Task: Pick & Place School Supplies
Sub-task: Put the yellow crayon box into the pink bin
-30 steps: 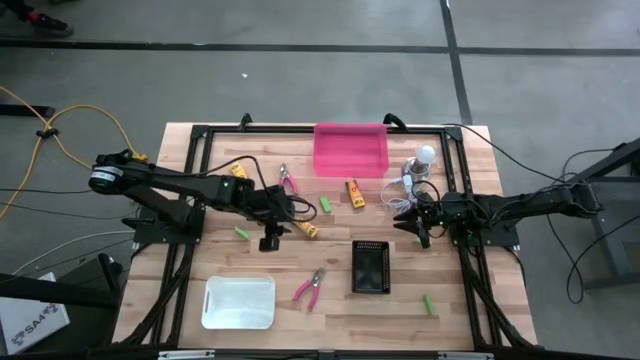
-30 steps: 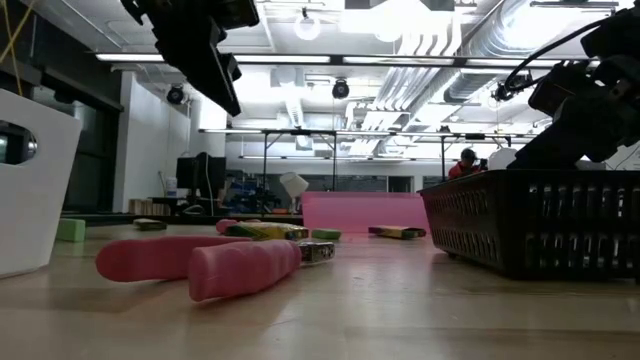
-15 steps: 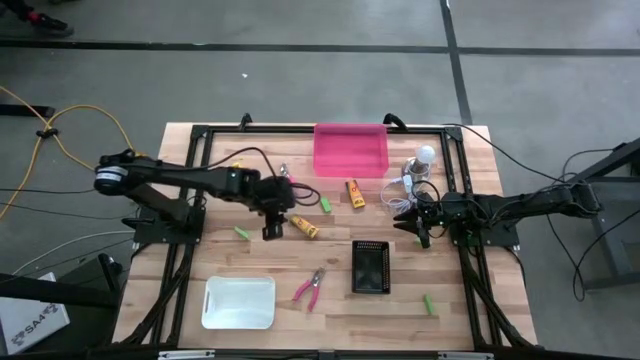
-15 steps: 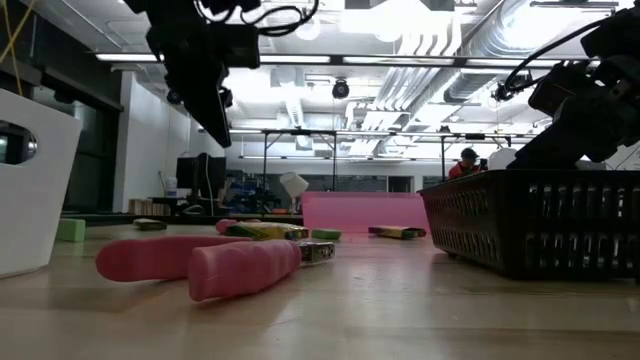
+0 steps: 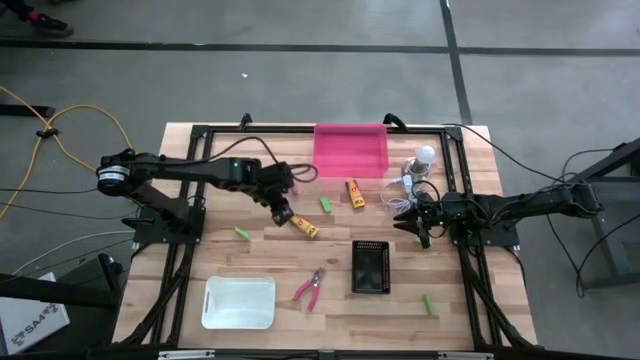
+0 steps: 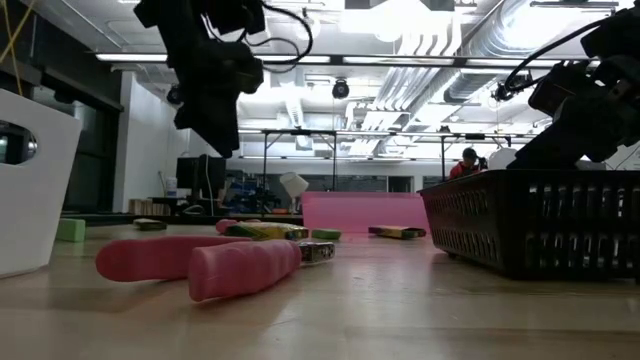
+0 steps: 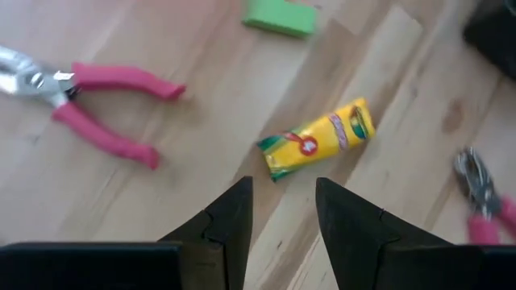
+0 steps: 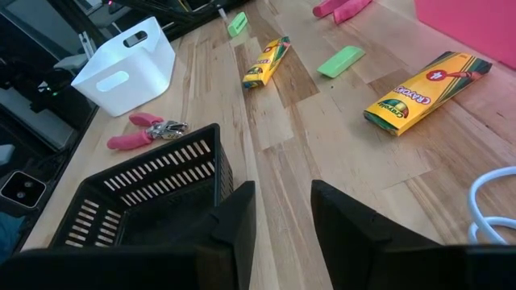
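the left pincer [image 5: 281,211] hangs above the tabletop [image 5: 330,300] with its fingers [image 7: 230,221] apart and nothing between them, and through that gap i can see the yellow crayon box [image 7: 317,138] lying flat on the wood just ahead. seen from overhead, that crayon box [image 5: 305,227] sits close at about four o'clock from the pincer, with a green block [image 5: 326,204] beyond it at roughly two o'clock and a pair of pink pliers [image 5: 288,181] near twelve. to my eye this is the approach step of a pick: the pincer is lining up over the box but has not closed on anything. the next move, i judge, calls for shifting a little forward so the box sits squarely between the fingers, turning the wrist so they straddle its narrow sides, then lowering and closing. the pink bin [image 5: 351,149] at the far edge, the black basket [image 5: 370,266] and the white bin [image 5: 239,302] all look like possible drop places; i cannot tell which is meant. the right pincer [image 5: 421,222] waits near the right edge, fingers apart, empty.
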Action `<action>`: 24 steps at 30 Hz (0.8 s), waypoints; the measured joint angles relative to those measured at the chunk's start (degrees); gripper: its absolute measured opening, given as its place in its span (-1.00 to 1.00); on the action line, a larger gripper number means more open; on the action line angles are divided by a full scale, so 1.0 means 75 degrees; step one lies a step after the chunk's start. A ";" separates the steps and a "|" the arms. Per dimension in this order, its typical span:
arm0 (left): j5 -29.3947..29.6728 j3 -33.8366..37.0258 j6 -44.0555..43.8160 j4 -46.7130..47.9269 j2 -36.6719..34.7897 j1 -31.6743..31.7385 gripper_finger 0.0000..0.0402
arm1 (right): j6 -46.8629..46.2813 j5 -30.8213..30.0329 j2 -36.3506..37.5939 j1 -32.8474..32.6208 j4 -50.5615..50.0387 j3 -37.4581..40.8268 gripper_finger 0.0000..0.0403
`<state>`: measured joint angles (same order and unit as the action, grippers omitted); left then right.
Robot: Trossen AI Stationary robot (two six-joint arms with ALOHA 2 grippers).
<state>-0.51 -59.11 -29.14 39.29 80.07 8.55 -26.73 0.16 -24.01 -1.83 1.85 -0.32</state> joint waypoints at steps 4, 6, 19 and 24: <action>0.0242 0.0000 -0.0499 0.0086 0.0000 0.0380 -0.34 | -0.0001 0.0001 0.0000 0.0003 0.0003 0.0000 -0.45; 0.0434 0.0000 -0.0565 0.0167 0.0078 0.0520 -0.34 | 0.0001 0.0000 0.0000 0.0000 0.0003 0.0000 -0.45; -0.0202 0.0000 -0.0980 -0.0331 0.0370 0.0045 -0.34 | 0.0001 0.0001 -0.0006 0.0000 0.0003 0.0000 -0.45; -0.0170 0.0000 -0.0978 -0.0843 0.0370 -0.0471 -0.34 | 0.0000 0.0000 -0.0006 0.0003 0.0003 0.0000 -0.45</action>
<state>-1.79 -59.11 -36.48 32.96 82.85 5.02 -26.73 0.16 -24.05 -1.80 1.87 -0.32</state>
